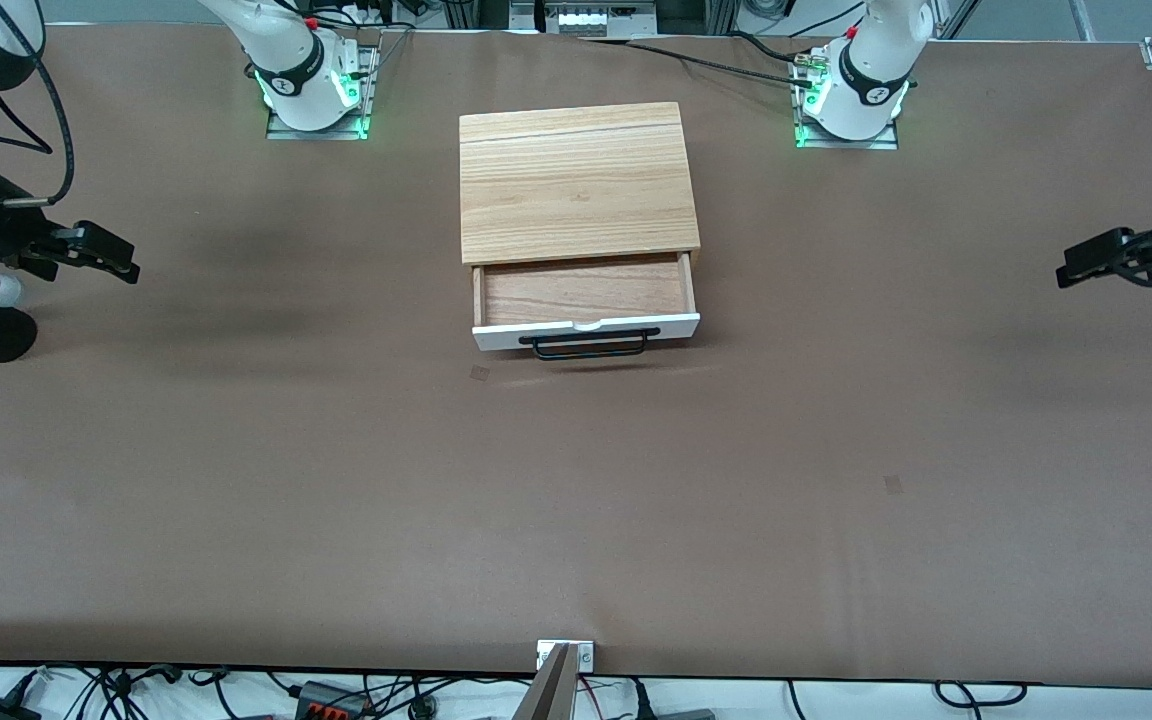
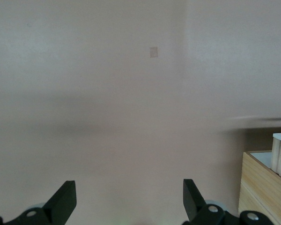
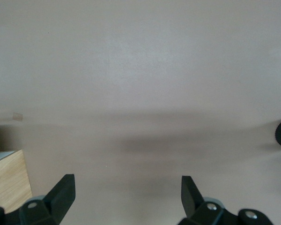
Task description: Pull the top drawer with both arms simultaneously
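The top drawer (image 1: pixel 586 328) stands pulled partway out of the low wooden cabinet (image 1: pixel 576 180), its light wood floor bare and its black bar handle (image 1: pixel 591 345) facing the front camera. My right gripper (image 1: pixel 119 258) hovers open and empty over the table at the right arm's end, well away from the drawer. Open and empty too, my left gripper (image 1: pixel 1078 262) is over the table at the left arm's end. The left wrist view shows the left gripper (image 2: pixel 129 190) over bare table with a corner of the cabinet (image 2: pixel 262 187). In the right wrist view the right gripper (image 3: pixel 128 186) has a wooden corner (image 3: pixel 7 180) beside it.
The brown table (image 1: pixel 576 500) stretches wide around the cabinet. The two arm bases (image 1: pixel 311 85) (image 1: pixel 851 95) stand beside the cabinet, farther from the front camera. A small bracket (image 1: pixel 564 655) sits at the table's near edge.
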Tool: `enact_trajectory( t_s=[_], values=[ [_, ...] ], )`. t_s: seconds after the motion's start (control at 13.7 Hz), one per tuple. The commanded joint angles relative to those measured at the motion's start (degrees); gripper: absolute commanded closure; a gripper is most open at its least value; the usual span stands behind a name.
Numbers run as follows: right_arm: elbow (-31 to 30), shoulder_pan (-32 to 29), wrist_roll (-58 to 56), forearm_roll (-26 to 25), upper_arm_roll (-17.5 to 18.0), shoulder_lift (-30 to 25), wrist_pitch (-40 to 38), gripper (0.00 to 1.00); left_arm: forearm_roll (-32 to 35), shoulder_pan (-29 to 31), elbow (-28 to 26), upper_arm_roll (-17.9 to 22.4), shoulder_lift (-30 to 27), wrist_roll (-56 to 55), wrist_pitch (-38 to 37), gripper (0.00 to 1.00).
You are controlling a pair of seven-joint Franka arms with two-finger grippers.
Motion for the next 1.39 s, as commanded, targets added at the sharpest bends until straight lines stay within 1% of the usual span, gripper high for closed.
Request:
enact_trajectory(
  t_s=[0.0,0.15,0.29,0.44,0.59,0.73,0.8,0.95,1.02,1.32],
  values=[
    [-1.25,-0.17,-1.91,-0.62,0.27,-0.47,0.73,0.00,-0.93,-3.24,-3.72,3.50,-4.49,1.75,1.29,0.00],
    [-1.16,0.01,-1.83,-0.62,0.27,-0.82,0.64,0.00,-1.01,-3.15,-4.33,3.50,-4.76,6.40,1.81,0.00],
    [-1.16,0.01,-1.74,-0.53,0.27,-0.82,0.64,0.00,-1.10,-3.24,-4.69,3.68,-5.20,6.68,2.08,0.00],
    [-0.64,0.01,-1.91,-0.62,0.27,-0.82,-0.41,0.00,-1.27,-3.50,-9.24,3.68,-8.35,5.98,2.51,0.00],
    [-0.55,-0.08,-1.92,-0.62,0.27,-0.82,-0.94,0.00,-1.28,-3.59,-9.44,3.85,-8.63,5.20,2.87,0.00],
    [-0.46,-0.43,-1.92,-0.62,0.36,-0.74,-0.86,0.00,-1.19,-3.94,-9.44,3.59,-8.72,-1.19,2.08,0.00],
    [-0.55,-1.13,-1.83,-0.62,1.14,-0.65,-0.77,0.00,-1.19,-3.94,-9.35,3.33,-8.63,-2.79,1.99,0.00],
    [-0.46,-2.45,-1.91,-0.62,2.46,-0.65,-0.77,0.00,-1.10,-3.51,-9.26,3.33,-8.11,-2.29,2.52,0.00],
    [-0.55,-2.54,-1.92,-0.53,2.47,-0.65,-0.85,0.00,-1.10,-2.98,-9.00,3.33,-7.32,-2.20,2.60,0.00],
    [-0.55,-2.28,-1.92,-0.27,2.47,-0.74,-1.03,0.00,-1.10,-3.06,-8.82,3.07,-7.14,-2.20,2.60,0.00]
  ],
)
